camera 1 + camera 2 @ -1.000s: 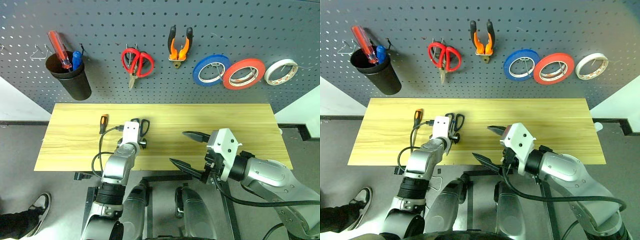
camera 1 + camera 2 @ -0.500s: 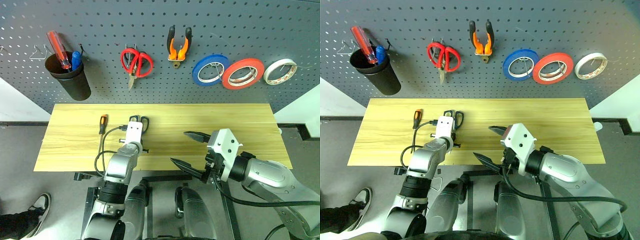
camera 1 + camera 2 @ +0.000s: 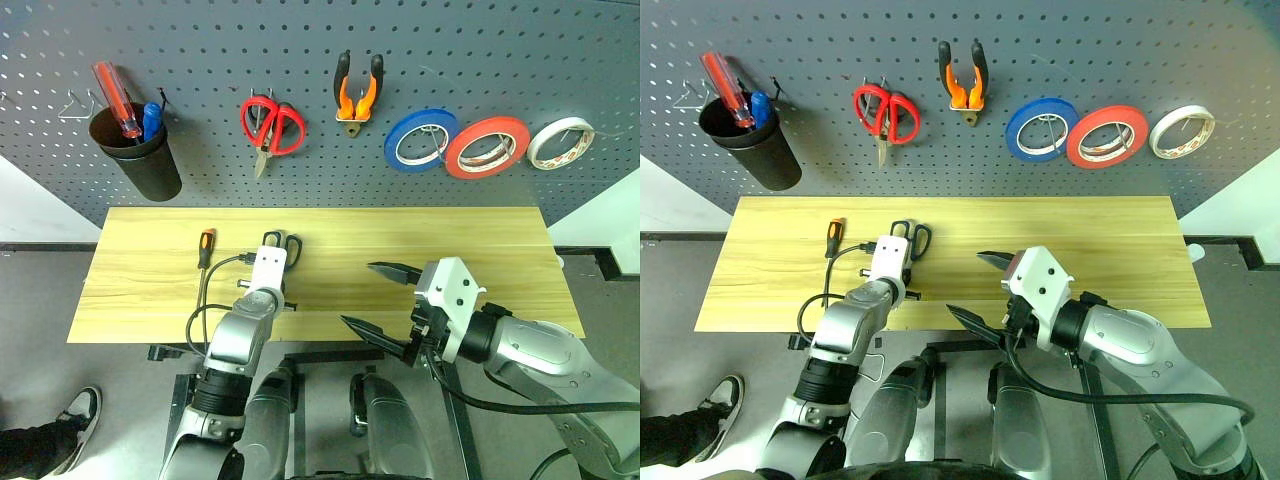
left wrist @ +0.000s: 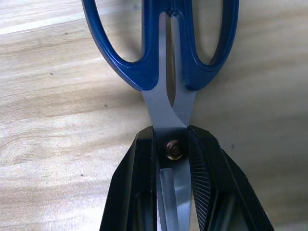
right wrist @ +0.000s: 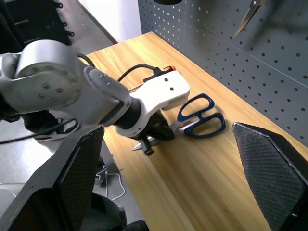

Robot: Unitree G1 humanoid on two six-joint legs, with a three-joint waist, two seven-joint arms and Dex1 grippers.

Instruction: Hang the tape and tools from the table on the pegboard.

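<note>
Dark blue scissors (image 4: pixel 163 48) lie on the wooden table (image 3: pixel 480 240), handles (image 3: pixel 282 242) toward the pegboard (image 3: pixel 200 60). My left gripper (image 4: pixel 173 150) is shut on the scissors at the pivot screw, one finger (image 4: pixel 139 183) on each side of the blades. The orange-and-black screwdriver (image 3: pixel 205 247) lies on the table just left of it. My right gripper (image 3: pixel 358 295) hangs wide open and empty over the table's front edge, to the right. The orange-and-black pliers (image 3: pixel 358 95) and the red tape roll (image 3: pixel 487 147) hang on the pegboard.
On the pegboard hang a black cup (image 3: pixel 140 160) holding a red screwdriver, red scissors (image 3: pixel 270 125), a blue roll (image 3: pixel 420 140) and a white roll (image 3: pixel 560 143). A bare wire hook (image 3: pixel 75 105) sits at far left. A person's shoe (image 3: pixel 75 420) shows on the floor.
My left gripper's fingers have closed onto the scissors, which have turned slightly straighter toward the pegboard. The right arm has kept still.
</note>
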